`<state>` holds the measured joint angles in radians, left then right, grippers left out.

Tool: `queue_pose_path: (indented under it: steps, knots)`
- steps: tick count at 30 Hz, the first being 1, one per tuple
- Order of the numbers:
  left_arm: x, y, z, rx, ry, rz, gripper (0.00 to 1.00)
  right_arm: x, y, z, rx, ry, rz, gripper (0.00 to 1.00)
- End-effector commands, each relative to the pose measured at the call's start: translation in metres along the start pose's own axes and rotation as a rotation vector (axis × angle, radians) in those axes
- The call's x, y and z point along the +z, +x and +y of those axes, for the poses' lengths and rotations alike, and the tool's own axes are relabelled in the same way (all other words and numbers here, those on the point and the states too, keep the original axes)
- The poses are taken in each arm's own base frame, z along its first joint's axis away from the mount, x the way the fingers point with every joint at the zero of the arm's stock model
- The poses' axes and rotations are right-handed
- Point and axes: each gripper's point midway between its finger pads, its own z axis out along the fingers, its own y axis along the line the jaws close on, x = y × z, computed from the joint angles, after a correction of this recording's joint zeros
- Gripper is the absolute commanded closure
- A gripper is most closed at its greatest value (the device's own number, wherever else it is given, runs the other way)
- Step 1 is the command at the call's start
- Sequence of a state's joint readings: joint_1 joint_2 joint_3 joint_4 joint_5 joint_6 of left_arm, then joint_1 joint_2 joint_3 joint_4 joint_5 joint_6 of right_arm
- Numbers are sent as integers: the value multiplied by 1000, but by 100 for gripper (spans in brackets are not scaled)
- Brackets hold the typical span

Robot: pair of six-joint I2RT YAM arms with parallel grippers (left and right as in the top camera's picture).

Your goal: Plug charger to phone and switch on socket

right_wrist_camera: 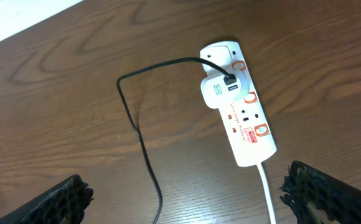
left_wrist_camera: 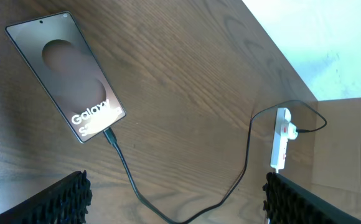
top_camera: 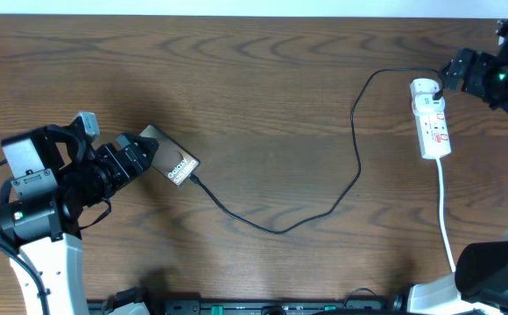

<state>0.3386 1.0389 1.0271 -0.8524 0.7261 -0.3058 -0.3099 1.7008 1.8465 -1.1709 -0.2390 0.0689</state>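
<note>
The left gripper (top_camera: 137, 152) has its ribbed black fingers (left_wrist_camera: 65, 199) spread wide and holds nothing. It hovers well above the table, off at the phone's 9 o'clock, probably so it can steady the handset. The phone is a flat, glossy bronze slab with rounded corners and white lettering, lying at the table's 9 o'clock. The charger's small black plug tip (left_wrist_camera: 109, 134) meets the phone's lower edge and appears seated, so that half of the job looks done.

The right gripper (top_camera: 454, 72) is also wide open, its textured fingers (right_wrist_camera: 330, 193) empty. It hangs at the 12 o'clock end of the power strip (right_wrist_camera: 249, 134), well placed to reach a switch. The strip is narrow, smooth white plastic at the table's 3 o'clock, and carries the rounded white adapter (right_wrist_camera: 220, 91). From there the thin black cable (top_camera: 280, 229) loops slack over the matte wood-grain table (top_camera: 263, 70). The strip's thicker white cord (top_camera: 447, 227) trails toward 6 o'clock. Whether any red-ringed switch (right_wrist_camera: 252, 97) is pressed is too small to tell.
</note>
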Motion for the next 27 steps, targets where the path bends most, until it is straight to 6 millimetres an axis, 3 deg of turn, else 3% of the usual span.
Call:
queue_pose_path:
  steps: [1, 15, 17, 22, 27]
  knots:
    - [0, 0, 2, 19, -7, -3, 13, 0, 1, 5, 1, -3, 3, 1]
    - [-4, 1, 3, 28, -25, -20, 13, 0, 1, 5, 1, -3, 3, 1]
    - [-11, 14, 12, 40, -120, -18, 13, 0, 1, 5, 1, -3, 3, 1]
    - [-22, 38, 16, 239, -266, -113, 13, 0, 1, 5, 1, -3, 3, 1]
    - [-35, 43, -1, 406, -140, -368, 13, 0, 1, 5, 1, -3, 3, 1]
